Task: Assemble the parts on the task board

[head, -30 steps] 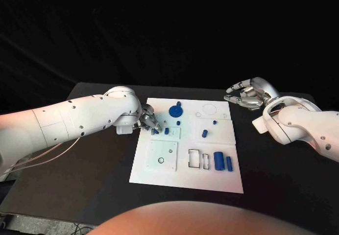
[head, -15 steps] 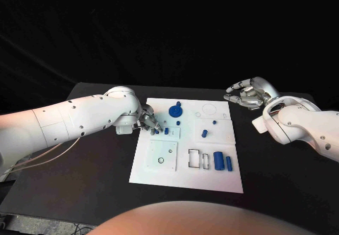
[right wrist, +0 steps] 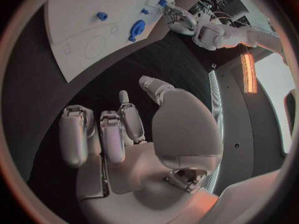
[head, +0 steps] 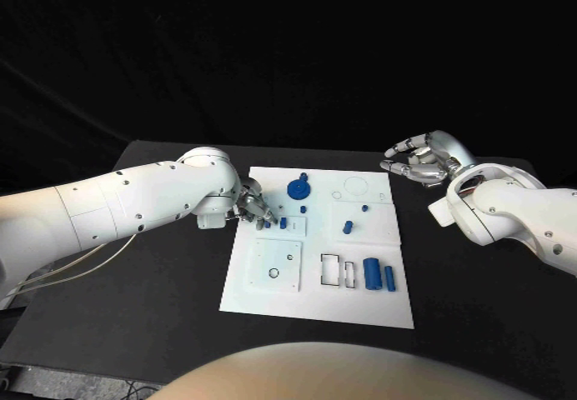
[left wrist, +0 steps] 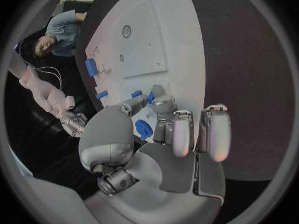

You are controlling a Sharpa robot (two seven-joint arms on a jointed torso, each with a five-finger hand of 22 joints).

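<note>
My left hand [head: 252,208] rests at the left edge of the task board [head: 315,308], fingertips pinching a small blue part [head: 264,222]; my own fingers hide most of it, so its shape cannot be made out. My right hand [head: 419,160] hangs beyond the board's far right corner, released, fingers loosely curled around nothing. Other blue parts [head: 381,275] lie on the board.

Blue parts [head: 373,272] on white task board [head: 315,307]
</note>
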